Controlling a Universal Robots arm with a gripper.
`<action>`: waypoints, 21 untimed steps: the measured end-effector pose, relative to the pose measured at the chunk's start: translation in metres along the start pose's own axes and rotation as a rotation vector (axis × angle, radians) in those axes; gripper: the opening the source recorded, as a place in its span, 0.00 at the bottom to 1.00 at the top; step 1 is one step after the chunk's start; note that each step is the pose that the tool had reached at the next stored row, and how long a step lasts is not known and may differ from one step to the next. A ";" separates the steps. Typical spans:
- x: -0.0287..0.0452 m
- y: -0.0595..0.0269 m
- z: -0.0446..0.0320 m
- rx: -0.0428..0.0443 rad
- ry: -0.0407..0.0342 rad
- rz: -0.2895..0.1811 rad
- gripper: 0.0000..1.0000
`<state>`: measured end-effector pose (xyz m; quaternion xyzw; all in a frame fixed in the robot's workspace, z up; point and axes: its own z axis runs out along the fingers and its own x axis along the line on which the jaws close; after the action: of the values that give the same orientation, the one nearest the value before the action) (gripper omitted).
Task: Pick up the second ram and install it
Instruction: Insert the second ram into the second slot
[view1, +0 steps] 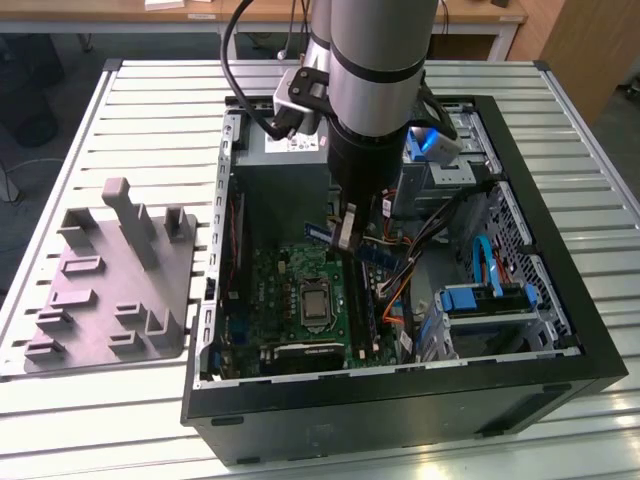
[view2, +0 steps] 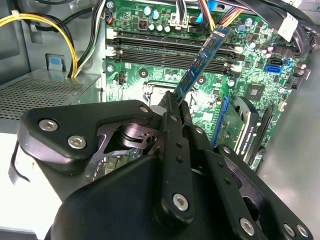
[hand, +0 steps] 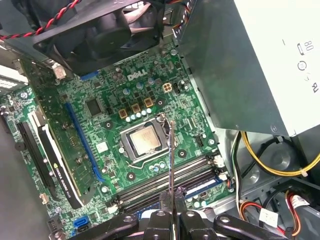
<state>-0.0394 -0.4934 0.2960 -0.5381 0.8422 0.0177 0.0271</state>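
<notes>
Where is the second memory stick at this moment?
In the second wrist view, the memory stick is clamped in the jaws and hangs tilted over the motherboard's memory slots.

Open-topped case (view1: 400, 400), exterior view: free descent over memory slots (view1: 362, 310) and processor socket (view1: 315, 300), partly taken by gripper (view1: 347, 238) clamping the second ram (view2: 202, 60). Obstacles around slots: power supply (view1: 285, 165) at 12 o'clock, cable bundle (view1: 425, 245) 2 o'clock, drive cage (view1: 500, 305) 3 o'clock.
</notes>
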 end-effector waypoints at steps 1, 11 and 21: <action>0.0000 0.0000 0.0000 0.0002 0.0001 0.004 0.14; 0.0003 -0.0001 0.0001 0.0024 0.0001 0.036 0.14; 0.0004 -0.0002 0.0001 0.0067 0.0014 0.093 0.14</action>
<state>-0.0393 -0.4938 0.2959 -0.4984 0.8663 0.0158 0.0274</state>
